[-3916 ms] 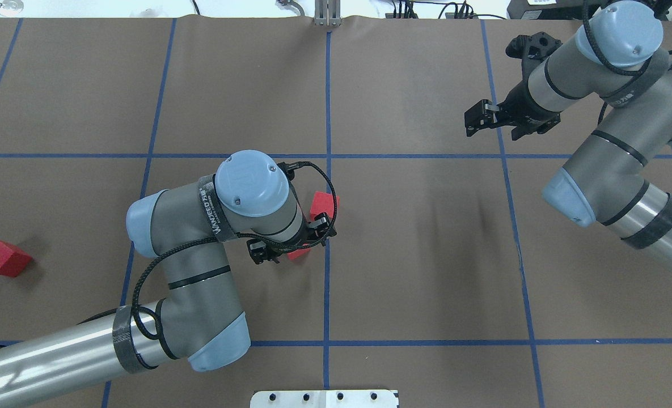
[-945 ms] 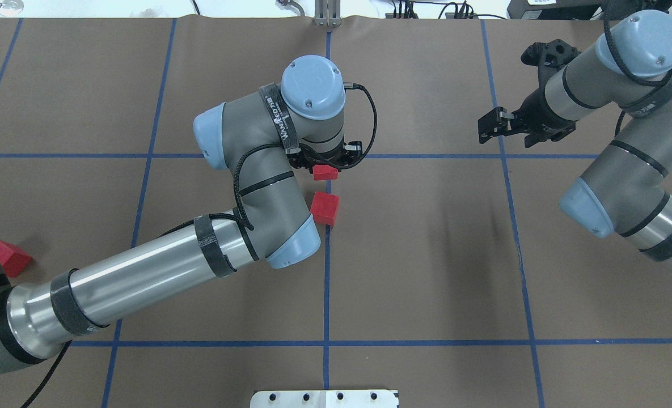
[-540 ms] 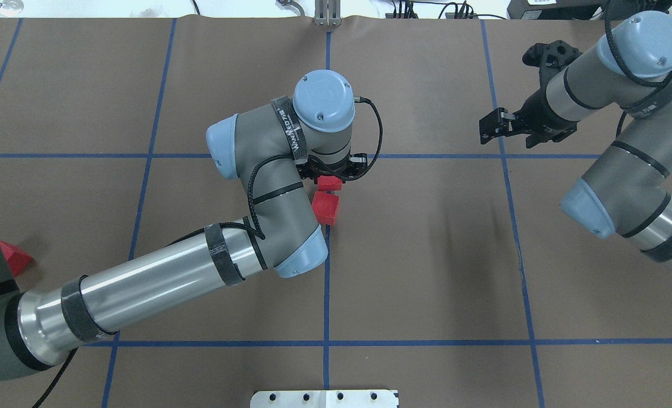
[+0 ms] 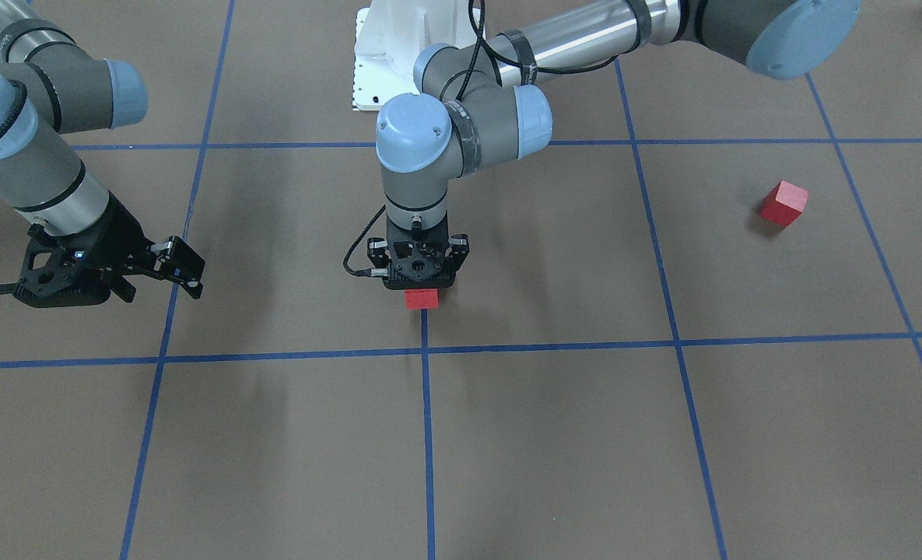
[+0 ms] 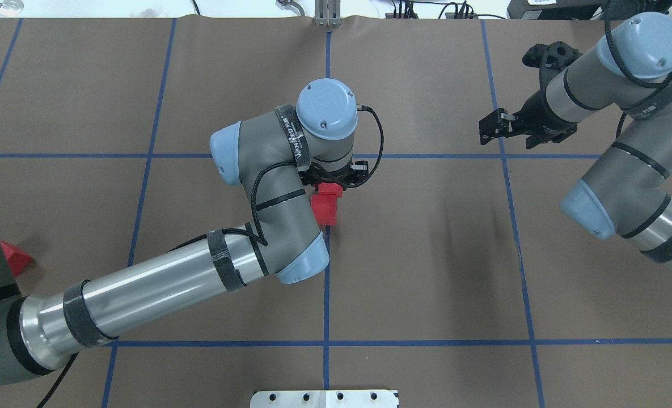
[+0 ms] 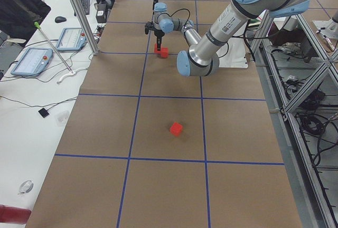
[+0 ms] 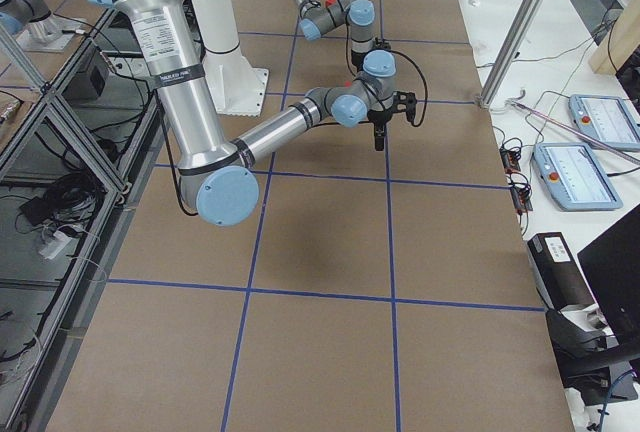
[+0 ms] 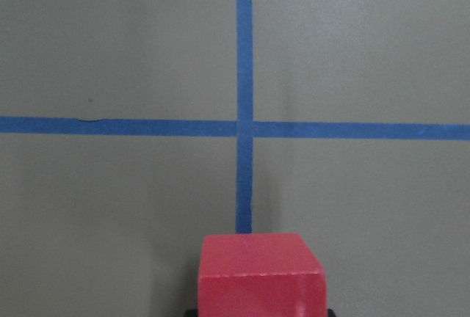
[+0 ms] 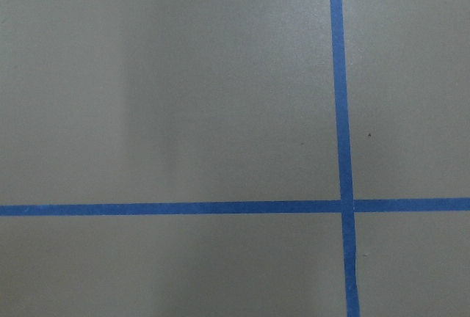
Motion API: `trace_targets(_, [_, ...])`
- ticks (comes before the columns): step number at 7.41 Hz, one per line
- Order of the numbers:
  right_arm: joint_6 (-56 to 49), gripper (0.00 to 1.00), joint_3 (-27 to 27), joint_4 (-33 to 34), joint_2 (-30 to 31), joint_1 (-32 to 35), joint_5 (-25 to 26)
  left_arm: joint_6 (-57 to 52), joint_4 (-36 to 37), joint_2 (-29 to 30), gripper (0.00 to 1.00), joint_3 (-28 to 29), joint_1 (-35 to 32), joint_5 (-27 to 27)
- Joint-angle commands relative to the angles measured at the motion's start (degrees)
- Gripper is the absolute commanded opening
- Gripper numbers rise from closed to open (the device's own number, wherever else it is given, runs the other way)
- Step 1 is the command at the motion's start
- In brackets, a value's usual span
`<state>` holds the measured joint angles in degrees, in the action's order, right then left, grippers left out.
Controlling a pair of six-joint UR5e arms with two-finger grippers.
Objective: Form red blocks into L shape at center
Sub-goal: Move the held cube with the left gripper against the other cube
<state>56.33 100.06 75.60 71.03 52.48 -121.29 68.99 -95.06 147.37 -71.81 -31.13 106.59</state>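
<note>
1. The left tool (image 4: 420, 286) is clenched on one red block (image 4: 421, 299), holding it over the center (image 5: 347, 243) of the tabletop (image 5: 426, 255), on the central blue line (image 5: 326, 283).
2. A second red block (image 5: 324, 208) rests just on the near side of the held one; whether they touch cannot be told.
3. The third red block (image 4: 783, 203) lies well apart, far left.
4. The right tool (image 5: 489, 129) is released and empty, far right.

The left arm (image 5: 273, 170) and right arm (image 5: 613, 164) share grey joints, pale-blue caps, silver tubes banded with black straps; a black cable (image 5: 381, 141) loops to the black left tool (image 4: 421, 292).
</note>
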Motion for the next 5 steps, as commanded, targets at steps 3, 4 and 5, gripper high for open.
trace_targets(3, [0.27, 1.0, 0.22, -0.01, -0.02, -0.01, 0.09, 0.0, 0.23, -0.33, 0.0, 0.09, 0.01, -0.07])
trace_targets(4, [0.28, 1.0, 0.4, -0.01, -0.02, -0.01, 0.09, 0.0, 0.23, -0.33, 0.0, 0.35, -0.07, -0.07])
trace_targets(5, [0.28, 0.99, 0.4, -0.01, -0.02, -0.01, 0.09, 0.0, 0.23, -0.33, 0.0, 0.36, -0.07, -0.07])
